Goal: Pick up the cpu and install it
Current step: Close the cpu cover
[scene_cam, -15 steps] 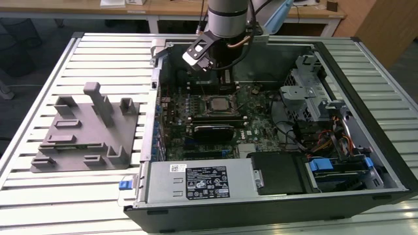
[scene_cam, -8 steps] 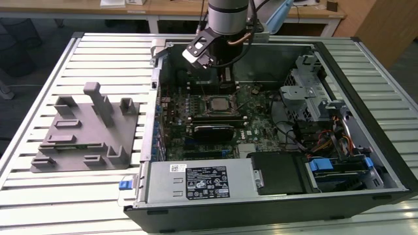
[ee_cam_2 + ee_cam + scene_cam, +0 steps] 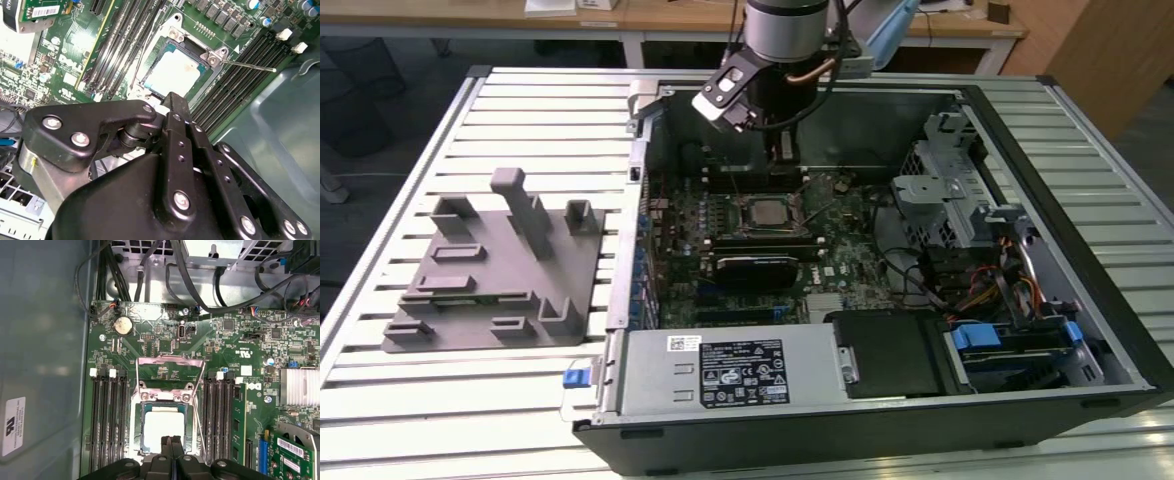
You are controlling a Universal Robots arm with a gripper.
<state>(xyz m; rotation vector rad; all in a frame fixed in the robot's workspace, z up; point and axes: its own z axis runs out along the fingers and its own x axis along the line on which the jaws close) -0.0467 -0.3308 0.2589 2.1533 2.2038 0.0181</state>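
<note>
Sitting place of the cpu [image 3: 162, 427]: flat in the socket on the green motherboard [image 3: 165, 337], pale silver top facing up, inside the open computer case [image 3: 1067, 200].
Gripper [image 3: 172, 440]: hanging above the cpu and clear of it in the exterior view.
Fingers [image 3: 175, 102]: pressed together with only a thin seam between them, holding nothing.
Load plate [image 3: 170, 360]: swung up and open, standing off the far edge of the socket in the first wrist view.
Lever [image 3: 250, 65]: thin metal rod, angled out from the socket corner.
Memory slots [image 3: 110, 415]: black rows running along both sides of the socket.
Power supply [image 3: 720, 370]: grey box at the near end of the case.
Fixture [image 3: 494, 260]: grey block on the slatted table [image 3: 400, 400], at the exterior view's left of the case, well apart from the cpu.
</note>
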